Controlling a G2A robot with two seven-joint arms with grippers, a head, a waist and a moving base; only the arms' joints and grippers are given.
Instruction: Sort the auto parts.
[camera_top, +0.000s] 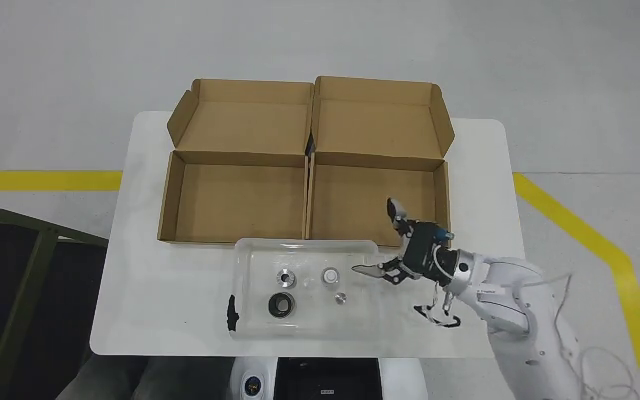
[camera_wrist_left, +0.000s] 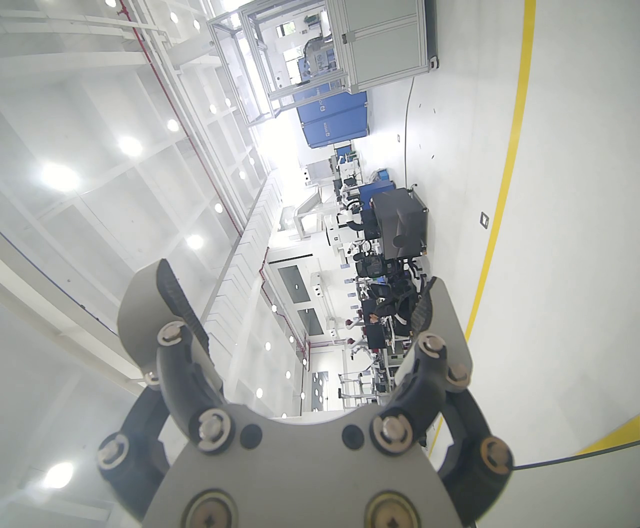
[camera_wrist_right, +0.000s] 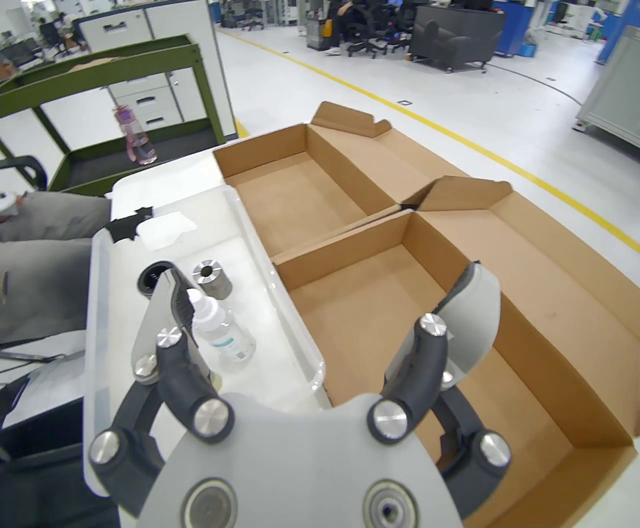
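My left gripper (camera_wrist_left: 300, 280) is released, fingers spread, aimed up into the hall. In the clear tray (camera_top: 310, 322) on the table's near side lie a black ring (camera_top: 283, 304), a metal cylinder (camera_top: 286, 277) and a small bottle (camera_top: 330, 275). My right gripper (camera_top: 378, 240), spread wide and holding nothing, hovers at the tray's right end, beside the right cardboard box (camera_top: 370, 200).
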